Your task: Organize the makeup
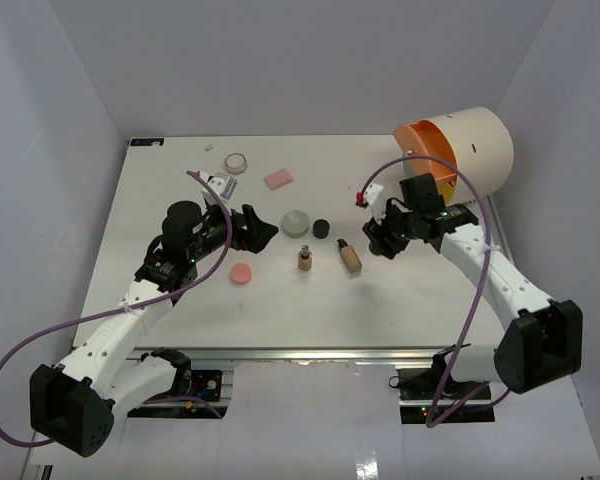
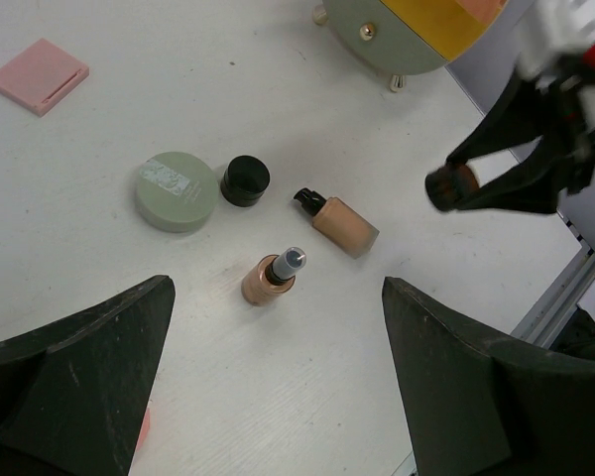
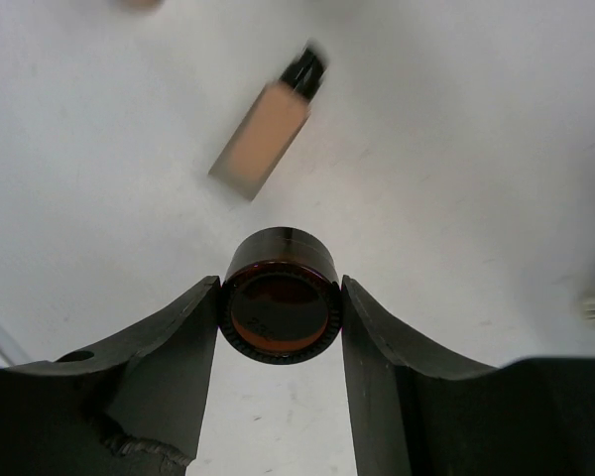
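The makeup lies mid-table: a pink disc point(image 1: 241, 272), a pink rectangular pad point(image 1: 278, 179), a grey-green compact point(image 1: 296, 222), a black round compact point(image 1: 322, 228), a tiny brown bottle point(image 1: 305, 259) standing upright, and a beige tube point(image 1: 350, 256) lying flat. A small round jar point(image 1: 237, 160) sits at the back. My left gripper point(image 1: 262, 228) hangs open left of the compacts, nothing between its fingers point(image 2: 89, 377). My right gripper point(image 3: 281, 290) is shut on a dark amber jar point(image 3: 281, 309), held above the table just right of the beige tube point(image 3: 268, 134).
A large cream drum-shaped case point(image 1: 470, 145) with an orange front stands at the back right, close behind the right arm. A purple cable point(image 1: 215, 195) loops over the left arm. The table's near edge point(image 1: 310, 350) runs along the arm bases.
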`<state>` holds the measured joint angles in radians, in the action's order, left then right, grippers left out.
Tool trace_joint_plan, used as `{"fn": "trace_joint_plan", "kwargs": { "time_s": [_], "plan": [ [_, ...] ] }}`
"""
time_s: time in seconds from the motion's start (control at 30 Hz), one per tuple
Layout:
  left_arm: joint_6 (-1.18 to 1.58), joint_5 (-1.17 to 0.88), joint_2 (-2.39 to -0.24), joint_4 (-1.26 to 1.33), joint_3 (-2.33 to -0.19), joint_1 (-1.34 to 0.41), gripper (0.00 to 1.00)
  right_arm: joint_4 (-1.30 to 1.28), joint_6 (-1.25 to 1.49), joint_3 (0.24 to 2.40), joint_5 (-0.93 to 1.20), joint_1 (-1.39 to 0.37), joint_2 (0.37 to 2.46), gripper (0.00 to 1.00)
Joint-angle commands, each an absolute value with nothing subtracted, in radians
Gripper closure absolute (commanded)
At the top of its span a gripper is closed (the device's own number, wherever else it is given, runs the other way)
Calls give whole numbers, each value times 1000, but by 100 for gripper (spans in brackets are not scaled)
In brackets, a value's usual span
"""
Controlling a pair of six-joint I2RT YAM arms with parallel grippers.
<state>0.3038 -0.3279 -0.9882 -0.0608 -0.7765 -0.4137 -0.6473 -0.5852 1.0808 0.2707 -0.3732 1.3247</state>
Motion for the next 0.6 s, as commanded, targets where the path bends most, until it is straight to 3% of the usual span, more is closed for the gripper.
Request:
{"fn": "trace_joint_plan", "kwargs": {
  "time_s": [0.0,0.33,0.57],
  "plan": [
    [293,-324,-973,-67,-776,-410,3,-648,-616,1312,297,-295,1256,92],
    [291,-321,-973,-69,-776,-410,3,-615,-458,1700,316,22,1482,92],
    [290,-321,-974,-69,-776,-410,3,-614,-427,1843,313,93,1634,88]
  ]
}}
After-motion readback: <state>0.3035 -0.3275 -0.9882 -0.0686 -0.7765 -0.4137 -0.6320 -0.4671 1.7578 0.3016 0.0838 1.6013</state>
